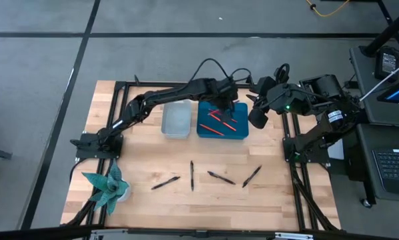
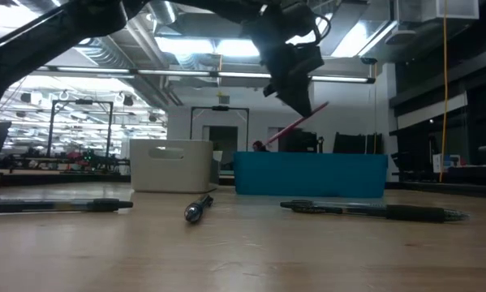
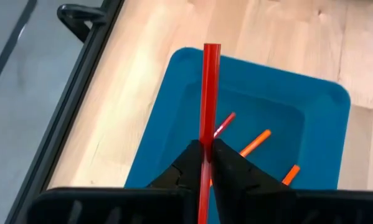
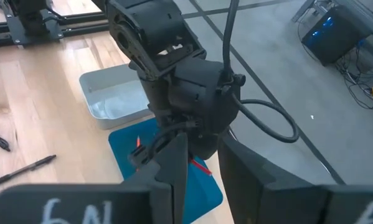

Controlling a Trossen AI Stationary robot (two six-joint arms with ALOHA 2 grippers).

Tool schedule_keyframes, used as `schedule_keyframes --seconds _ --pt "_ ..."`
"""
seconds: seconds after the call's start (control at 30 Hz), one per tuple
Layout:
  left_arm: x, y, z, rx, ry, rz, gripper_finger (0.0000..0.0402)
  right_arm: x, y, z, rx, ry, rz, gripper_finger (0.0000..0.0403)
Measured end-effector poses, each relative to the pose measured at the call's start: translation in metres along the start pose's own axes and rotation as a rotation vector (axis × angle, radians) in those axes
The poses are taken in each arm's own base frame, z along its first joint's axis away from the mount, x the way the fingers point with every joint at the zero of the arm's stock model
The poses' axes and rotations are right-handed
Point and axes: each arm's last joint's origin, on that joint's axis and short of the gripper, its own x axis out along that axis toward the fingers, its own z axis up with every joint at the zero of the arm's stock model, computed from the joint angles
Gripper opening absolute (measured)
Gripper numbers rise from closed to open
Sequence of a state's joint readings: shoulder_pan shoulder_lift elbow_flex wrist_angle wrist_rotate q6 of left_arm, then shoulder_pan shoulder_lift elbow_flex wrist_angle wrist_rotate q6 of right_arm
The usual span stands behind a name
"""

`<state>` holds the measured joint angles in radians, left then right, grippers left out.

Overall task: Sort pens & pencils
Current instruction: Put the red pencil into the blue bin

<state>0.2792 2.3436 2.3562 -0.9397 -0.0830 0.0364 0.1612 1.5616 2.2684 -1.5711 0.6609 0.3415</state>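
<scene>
One red pencil point(image 3: 210, 93) is pinched tight in the left claw point(image 3: 205, 155) above the blue bin point(image 3: 311, 118); released crooked, it could tip over the rim, while the right claw point(image 4: 202, 180) waits nearby, parted and empty.

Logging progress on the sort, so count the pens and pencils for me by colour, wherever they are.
Red pencils: 4, one held in the left gripper over the blue bin, three lying inside it.
Black pens: 4, on the table.
Total: 8.

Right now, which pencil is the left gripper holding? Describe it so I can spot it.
Find the blue bin at the table's back, beside the white bin. Above it, the left gripper is shut on a red pencil; unlike the other red pencils, it isn't lying inside.
</scene>
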Motion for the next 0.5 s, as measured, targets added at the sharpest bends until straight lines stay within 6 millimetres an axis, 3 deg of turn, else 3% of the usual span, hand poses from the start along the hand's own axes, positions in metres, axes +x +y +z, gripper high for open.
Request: schedule_keyframes --seconds 0.5 --pt "-0.0009 -0.0027 0.0020 -0.035 -0.019 -0.005 0.0023 0.0000 0.0000 0.0000 -0.007 0.000 0.000 0.0093"
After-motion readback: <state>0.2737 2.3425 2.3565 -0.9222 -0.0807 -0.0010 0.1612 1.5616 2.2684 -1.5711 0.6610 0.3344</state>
